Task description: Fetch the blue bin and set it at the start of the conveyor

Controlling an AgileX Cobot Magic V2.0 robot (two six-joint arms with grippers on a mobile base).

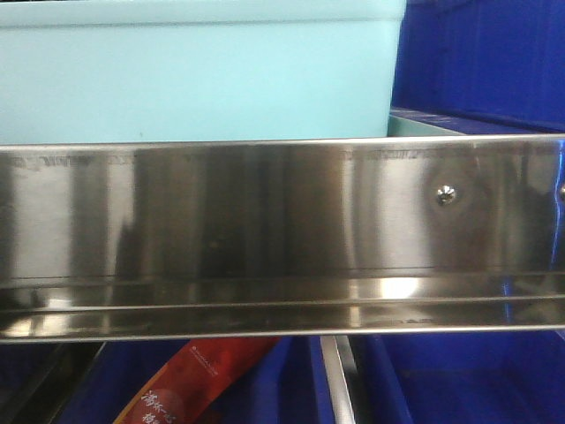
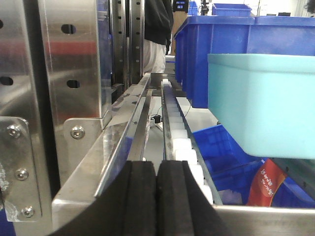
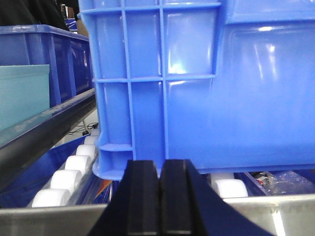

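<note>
You are at the fetching step. The blue bin (image 1: 194,79) sits on the shelf just behind and above the steel rail (image 1: 282,230), and neither arm has hold of it. The conveyor start shows in none of your views, so all the placing lies ahead.

Your left gripper (image 2: 156,196) hangs low at the rail with its pads pressed together and nothing between them. The bin stands past the rail, up and to that gripper's right.

Your right gripper (image 3: 160,196) is likewise closed and empty. It faces the wrong thing: a dark blue bin (image 3: 206,88) standing on white rollers (image 3: 64,179) just behind the rail. The pale bin shows only at the far left of that view. Below the rail lie more dark bins and a red packet (image 1: 190,380); leave them alone.

Next, I judge, you should spread both sets of jaws wide and lift them clear of the rail's top edge. Bring the right arm leftward off the dark bin. Then set one gripper at each side of the pale bin. Its walls look smooth and slightly tapered, so a hold on the thin rim seems safer than a squeeze on the walls. Watch the rail as you draw the bin out over it.
</note>
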